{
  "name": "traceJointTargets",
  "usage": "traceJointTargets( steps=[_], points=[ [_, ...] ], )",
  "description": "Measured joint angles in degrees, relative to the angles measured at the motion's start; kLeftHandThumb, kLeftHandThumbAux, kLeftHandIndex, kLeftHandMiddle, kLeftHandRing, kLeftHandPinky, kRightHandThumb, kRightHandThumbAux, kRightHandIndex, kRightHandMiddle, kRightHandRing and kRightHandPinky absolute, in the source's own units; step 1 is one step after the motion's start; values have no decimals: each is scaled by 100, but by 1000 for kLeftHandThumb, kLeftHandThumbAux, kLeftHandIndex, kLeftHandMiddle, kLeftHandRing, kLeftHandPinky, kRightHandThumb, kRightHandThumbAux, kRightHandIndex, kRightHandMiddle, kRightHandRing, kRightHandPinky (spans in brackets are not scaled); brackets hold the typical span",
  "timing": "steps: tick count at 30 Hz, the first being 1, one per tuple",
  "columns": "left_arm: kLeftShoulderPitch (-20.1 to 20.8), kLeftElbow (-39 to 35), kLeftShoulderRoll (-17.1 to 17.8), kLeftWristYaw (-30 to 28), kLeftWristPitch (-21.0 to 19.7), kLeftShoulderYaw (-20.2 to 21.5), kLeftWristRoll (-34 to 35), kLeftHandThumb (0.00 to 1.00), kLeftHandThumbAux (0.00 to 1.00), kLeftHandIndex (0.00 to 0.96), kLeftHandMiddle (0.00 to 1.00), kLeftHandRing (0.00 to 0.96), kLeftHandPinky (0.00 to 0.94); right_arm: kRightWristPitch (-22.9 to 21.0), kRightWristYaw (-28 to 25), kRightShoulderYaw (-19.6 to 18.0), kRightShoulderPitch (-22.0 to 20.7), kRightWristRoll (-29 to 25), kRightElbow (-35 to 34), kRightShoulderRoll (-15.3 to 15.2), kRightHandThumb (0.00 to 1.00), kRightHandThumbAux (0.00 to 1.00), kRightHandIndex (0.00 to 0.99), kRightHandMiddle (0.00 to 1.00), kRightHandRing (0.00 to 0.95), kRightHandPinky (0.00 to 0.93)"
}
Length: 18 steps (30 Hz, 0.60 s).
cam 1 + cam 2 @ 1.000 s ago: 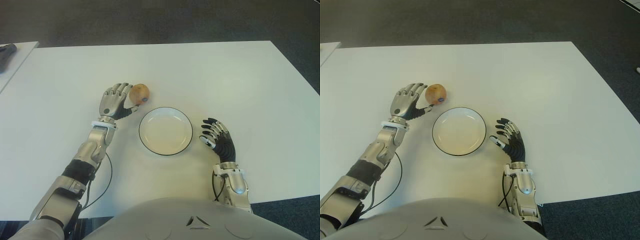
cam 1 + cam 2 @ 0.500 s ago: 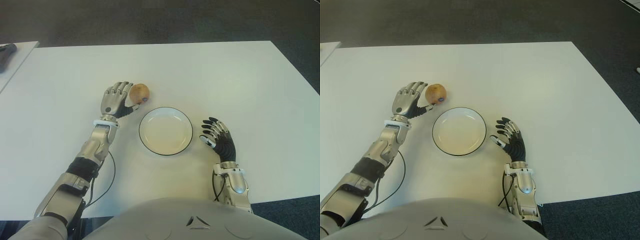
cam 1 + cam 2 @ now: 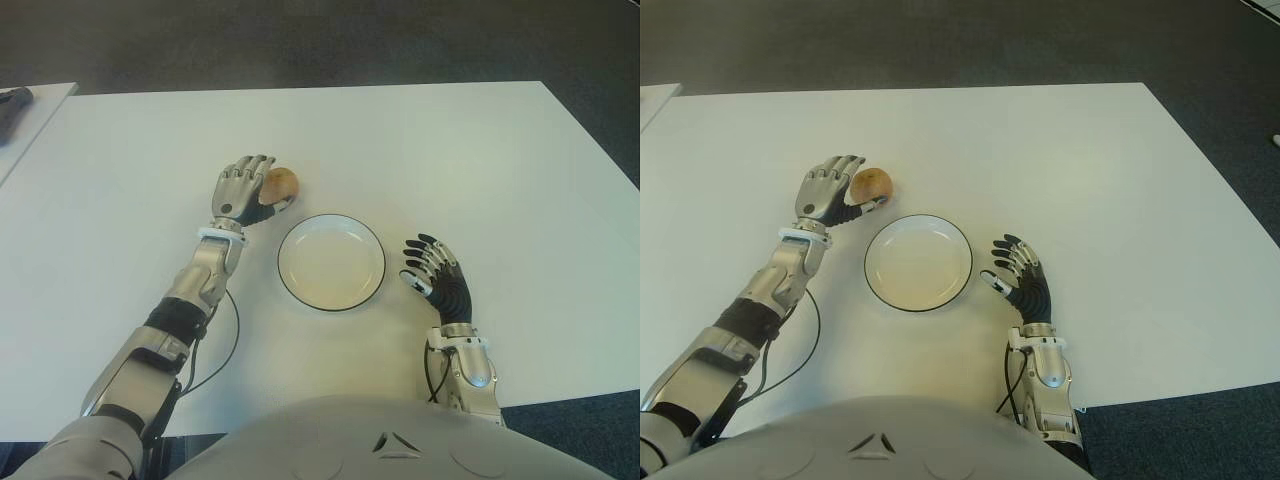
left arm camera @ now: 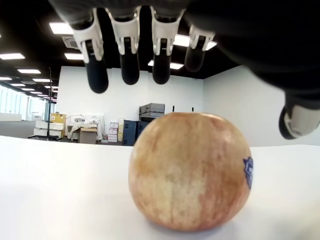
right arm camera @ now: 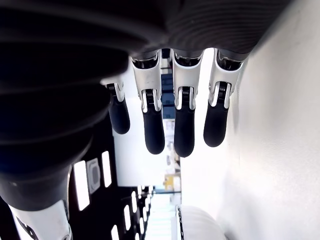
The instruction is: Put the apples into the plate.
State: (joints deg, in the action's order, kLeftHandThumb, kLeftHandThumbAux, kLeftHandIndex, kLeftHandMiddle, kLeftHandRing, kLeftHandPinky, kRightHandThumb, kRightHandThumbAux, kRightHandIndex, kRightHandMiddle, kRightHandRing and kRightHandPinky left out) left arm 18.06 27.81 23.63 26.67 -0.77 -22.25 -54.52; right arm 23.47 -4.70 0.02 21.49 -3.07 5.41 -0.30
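1. Your left hand point(image 3: 243, 187) reaches over the white table point(image 3: 450, 160), its back turned up toward the head camera, on the far left of the plate point(image 3: 331, 261).
2. The fingers point(image 4: 129, 50) of that hand are spread and extended. In the left wrist view they hang above the apple point(image 4: 190, 171) with a clear gap beneath their tips, and the thumb point(image 4: 300, 118) stands off to one side of the fruit, also apart from it.
3. The apple sits on the table inside the span of those fingers, between the four fingertips and the thumb. From the head camera it shows just past the fingertips on the plate side, partly covered by them.
4. A small dark sticker point(image 4: 248, 172) marks the apple on the side facing the thumb.
5. The plate, white with a dark rim, lies near the thumb side of your left hand, close to the apple but not touching it. Nothing lies in it.
6. Your right hand point(image 3: 436, 272) shows just beside the plate on its right. Its dark fingers point(image 5: 184, 125) are loosely extended and side by side, with small gaps between them, holding nothing. The plate's rim lies close to its fingertips.
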Motion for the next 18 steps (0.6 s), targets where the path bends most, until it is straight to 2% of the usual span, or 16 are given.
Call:
traceJointTargets(
  steps=[6,18],
  points=[
    [191,224,-29,-2,-5,-125,4,366,370,86,123,135,209,114,6,0,4,6,40,32,578,756,207,314,305,331],
    [459,601,-164,-10,-7,-287,98,360,368,75,99,111,192,175,85,6,15,74,55,54,549,752,207,310,315,351]
  ],
)
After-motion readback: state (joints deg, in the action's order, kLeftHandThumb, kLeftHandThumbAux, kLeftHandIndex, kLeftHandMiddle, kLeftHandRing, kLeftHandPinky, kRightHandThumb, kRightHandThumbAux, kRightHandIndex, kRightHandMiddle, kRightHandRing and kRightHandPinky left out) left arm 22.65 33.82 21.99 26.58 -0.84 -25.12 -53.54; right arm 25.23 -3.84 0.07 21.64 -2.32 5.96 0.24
